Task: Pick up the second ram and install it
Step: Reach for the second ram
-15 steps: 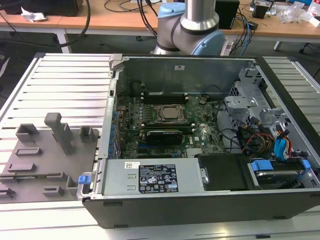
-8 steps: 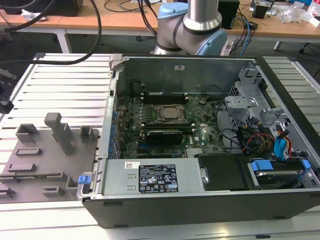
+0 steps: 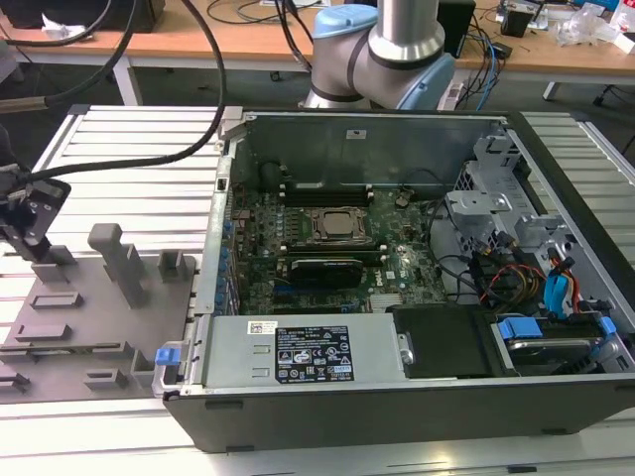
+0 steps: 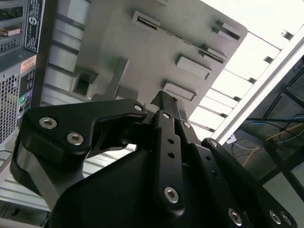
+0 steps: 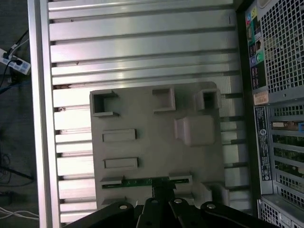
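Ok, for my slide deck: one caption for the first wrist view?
Gripper at the second ram, a green stick lying in the grey holder tray beside the computer case.

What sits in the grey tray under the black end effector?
A long, narrow green circuit-board stick lies in a slot of the grey tray; the black end effector hides part of it.

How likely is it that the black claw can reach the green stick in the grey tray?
Probably yes. In the first wrist view the gripper is at the middle of the second ram, which sits in its slot on the grey tray, nothing between them.
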`<state>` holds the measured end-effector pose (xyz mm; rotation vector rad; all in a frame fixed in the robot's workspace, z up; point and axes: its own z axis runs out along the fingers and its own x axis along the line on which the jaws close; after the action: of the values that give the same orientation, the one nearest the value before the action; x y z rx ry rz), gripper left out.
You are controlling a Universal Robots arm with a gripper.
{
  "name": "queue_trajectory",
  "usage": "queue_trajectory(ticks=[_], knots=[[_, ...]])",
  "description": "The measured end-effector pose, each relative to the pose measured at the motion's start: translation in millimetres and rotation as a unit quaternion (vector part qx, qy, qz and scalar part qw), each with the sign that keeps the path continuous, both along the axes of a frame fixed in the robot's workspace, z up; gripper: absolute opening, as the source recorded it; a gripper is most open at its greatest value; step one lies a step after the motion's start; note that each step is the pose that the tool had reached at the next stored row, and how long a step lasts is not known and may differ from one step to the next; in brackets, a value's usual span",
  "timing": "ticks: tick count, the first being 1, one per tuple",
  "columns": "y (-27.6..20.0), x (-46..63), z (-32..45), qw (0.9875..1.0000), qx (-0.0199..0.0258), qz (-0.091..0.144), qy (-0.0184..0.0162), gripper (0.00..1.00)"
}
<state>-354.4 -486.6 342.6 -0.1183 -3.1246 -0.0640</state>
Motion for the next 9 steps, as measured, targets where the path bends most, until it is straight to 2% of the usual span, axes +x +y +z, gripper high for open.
queue_trajectory(ticks=[9], knots=[[-1.5,-0.1,-0.5,1.0000,0.0000,0.000,-0.0001,0.11]])
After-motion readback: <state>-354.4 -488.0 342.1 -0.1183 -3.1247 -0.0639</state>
